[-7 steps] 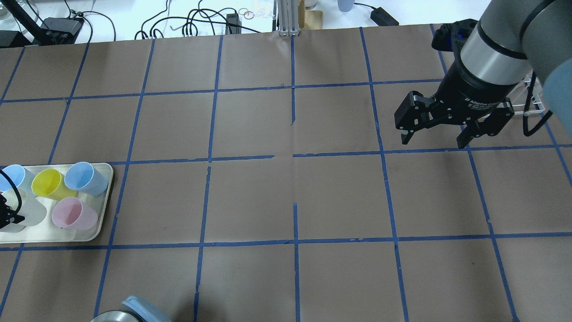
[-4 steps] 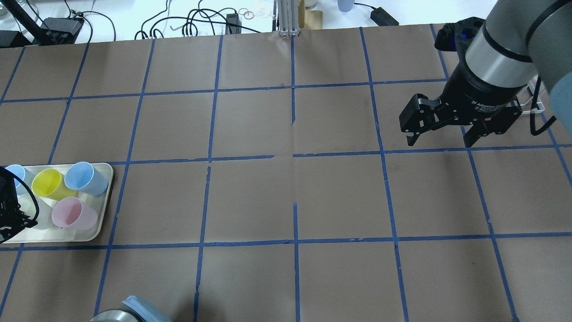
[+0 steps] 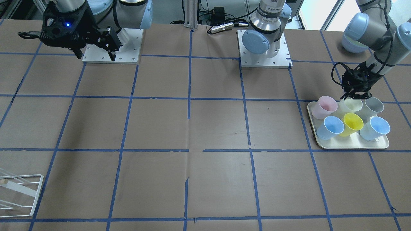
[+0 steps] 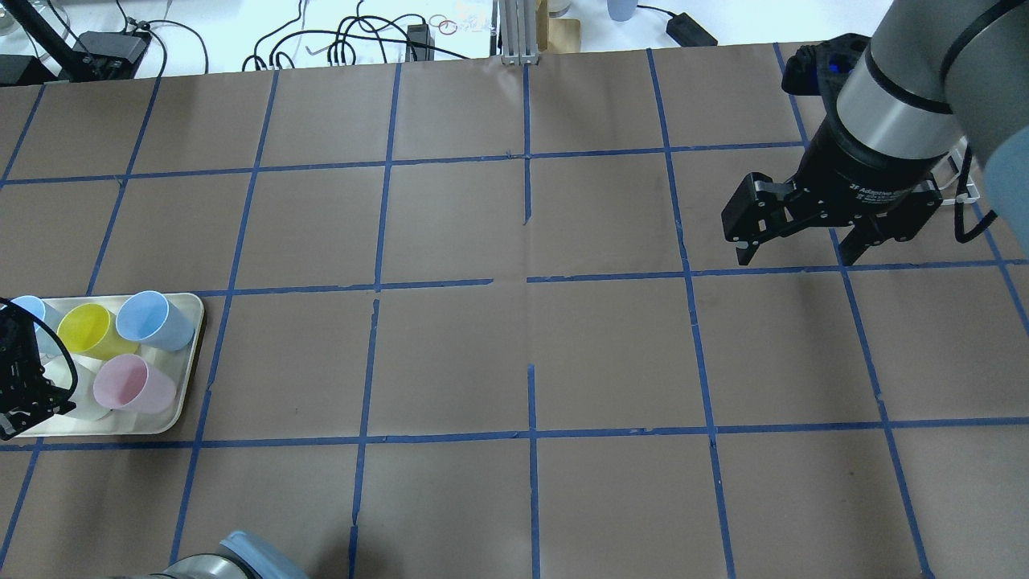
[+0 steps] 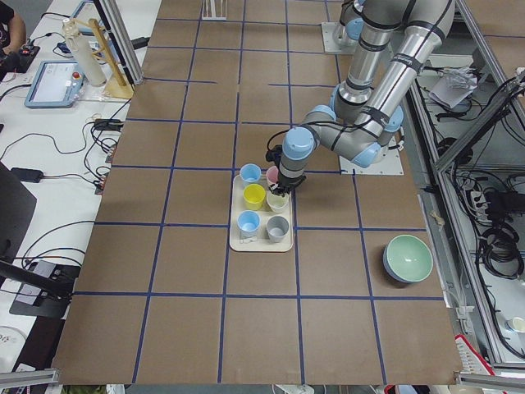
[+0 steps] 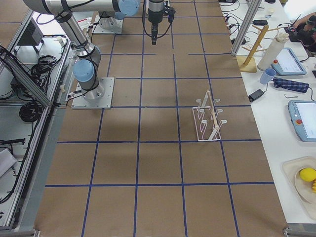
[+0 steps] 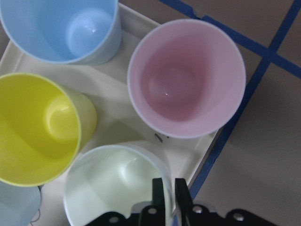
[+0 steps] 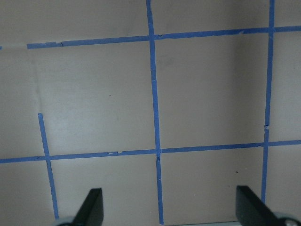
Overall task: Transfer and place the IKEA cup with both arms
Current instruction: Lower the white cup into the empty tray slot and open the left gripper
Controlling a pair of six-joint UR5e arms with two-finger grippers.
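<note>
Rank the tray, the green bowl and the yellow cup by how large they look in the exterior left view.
Largest: tray.
Then: green bowl, which sits slightly nearer the camera.
Smallest: yellow cup.

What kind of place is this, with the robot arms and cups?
Most likely a robotics lab: robot arms bolted to a table taped into a blue grid, with cables and control tablets on side benches.

I see the IKEA cup (image 7: 115, 181) as smooth, faintly glossy plastic on a matt cream tray (image 7: 112, 93); dull brown paper and blue tape (image 4: 450, 439) cover the table (image 4: 450, 354)
</note>
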